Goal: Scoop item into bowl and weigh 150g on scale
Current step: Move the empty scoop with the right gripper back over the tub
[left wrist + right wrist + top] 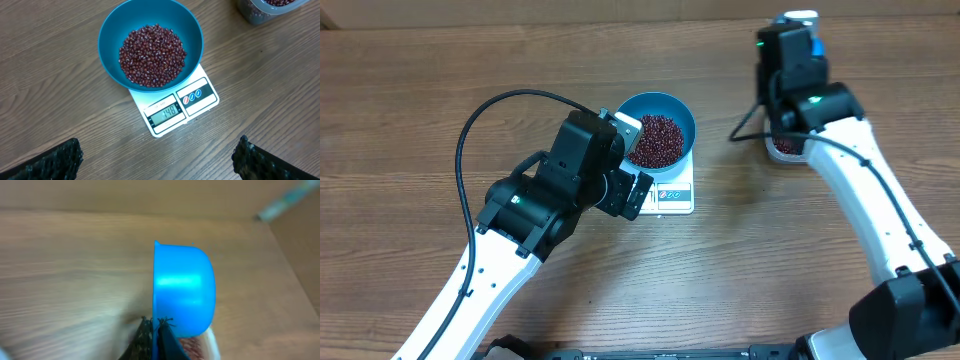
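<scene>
The blue bowl (111, 31) stands on the white scale (200, 95) and holds a heap of dark red-brown beans (152, 55); the display reads 148. My left gripper (160, 162) hovers open in front of the scale, nothing between its fingers (57, 162). Overhead, the bowl (682, 118) and scale (676, 196) sit mid-table, with the left wrist just to their left. My right gripper (153, 325) is shut on the handle of a small blue scoop (184, 287), turned on its side above a clear tub (212, 342) of beans.
The clear tub (784, 148) sits at the back right, partly hidden under my right arm (850, 170); its corner also shows in the left wrist view (260, 11). A black cable (470, 130) loops over the left arm. Bare wooden tabletop surrounds the scale.
</scene>
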Tool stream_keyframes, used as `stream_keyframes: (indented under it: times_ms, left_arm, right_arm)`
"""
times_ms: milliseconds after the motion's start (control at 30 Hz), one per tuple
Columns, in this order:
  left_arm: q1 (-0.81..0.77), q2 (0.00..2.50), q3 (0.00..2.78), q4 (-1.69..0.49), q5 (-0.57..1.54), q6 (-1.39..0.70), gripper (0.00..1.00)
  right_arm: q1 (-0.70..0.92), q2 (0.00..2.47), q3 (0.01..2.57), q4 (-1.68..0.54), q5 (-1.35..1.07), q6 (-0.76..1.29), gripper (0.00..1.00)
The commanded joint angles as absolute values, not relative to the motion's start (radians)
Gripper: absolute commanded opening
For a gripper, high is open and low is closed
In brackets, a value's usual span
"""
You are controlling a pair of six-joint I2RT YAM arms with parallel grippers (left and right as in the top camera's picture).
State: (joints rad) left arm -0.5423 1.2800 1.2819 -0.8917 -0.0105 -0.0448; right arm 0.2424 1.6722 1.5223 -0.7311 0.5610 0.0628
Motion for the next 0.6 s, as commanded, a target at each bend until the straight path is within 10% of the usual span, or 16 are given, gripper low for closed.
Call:
stream_keyframes:
  times_ms: [0, 567]
  left_arm:
    - [-0.537, 1.270, 1.298, -0.889, -0.003, -0.033, 1.00]
    - [-0.537, 1.270, 1.298, -0.889, -0.003, -0.033, 0.99]
  right_arm:
    - [0.159, 1.652, 1.540, -0.772, 0.531, 0.086, 0.04]
    - [0.057, 1.732, 1.457, -0.802, 0.141, 0.085, 0.04]
